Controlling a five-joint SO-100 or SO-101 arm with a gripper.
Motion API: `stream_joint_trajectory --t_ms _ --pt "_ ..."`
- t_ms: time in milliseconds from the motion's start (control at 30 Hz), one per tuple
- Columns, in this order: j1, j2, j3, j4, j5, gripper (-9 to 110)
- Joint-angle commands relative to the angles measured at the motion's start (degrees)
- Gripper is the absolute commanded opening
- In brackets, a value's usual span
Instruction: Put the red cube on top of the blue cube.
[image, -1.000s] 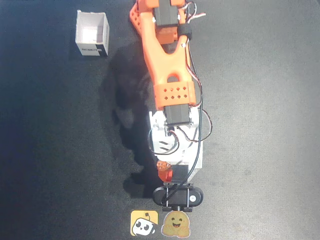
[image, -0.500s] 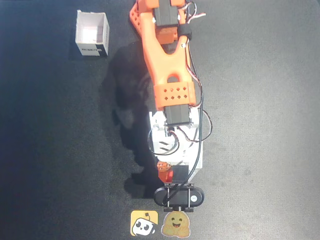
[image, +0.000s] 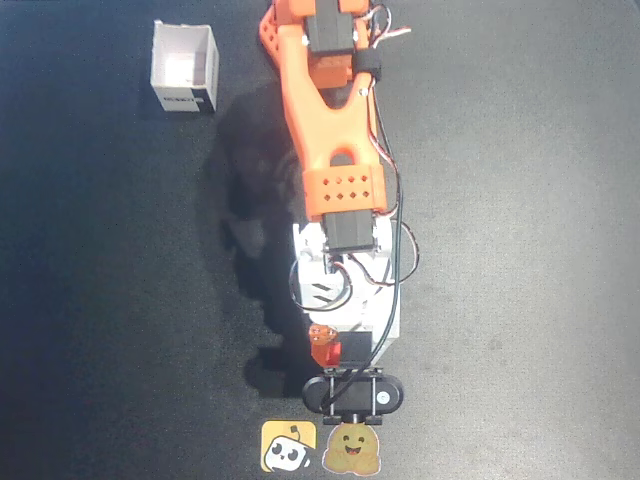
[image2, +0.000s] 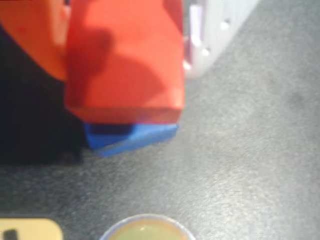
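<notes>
In the wrist view the red cube (image2: 125, 60) fills the upper middle, between an orange finger (image2: 35, 35) on its left and a white finger (image2: 210, 35) on its right. My gripper (image2: 125, 75) is shut on it. The blue cube (image2: 131, 137) lies on the grey mat directly under the red cube; only its near edge shows. I cannot tell if the cubes touch. In the overhead view the gripper (image: 335, 347) is at the bottom middle with the red cube (image: 328, 351) in it. The blue cube is hidden there.
A white open box (image: 184, 68) stands at the top left of the dark mat. A yellow sticker (image: 288, 446) and a brown blob sticker (image: 353, 450) lie just below the gripper; both also show at the wrist view's bottom edge. The orange arm (image: 335, 130) runs down the middle.
</notes>
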Motion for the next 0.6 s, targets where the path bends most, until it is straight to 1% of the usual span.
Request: stream_joint_trajectory --t_ms 0,367,567 --pt "0.7 2.6 -3.2 0.3 -1.2 3" --pt "0.8 2.3 -3.3 0.0 -1.8 5" --pt "0.8 2.3 -3.5 -1.1 -1.7 9"
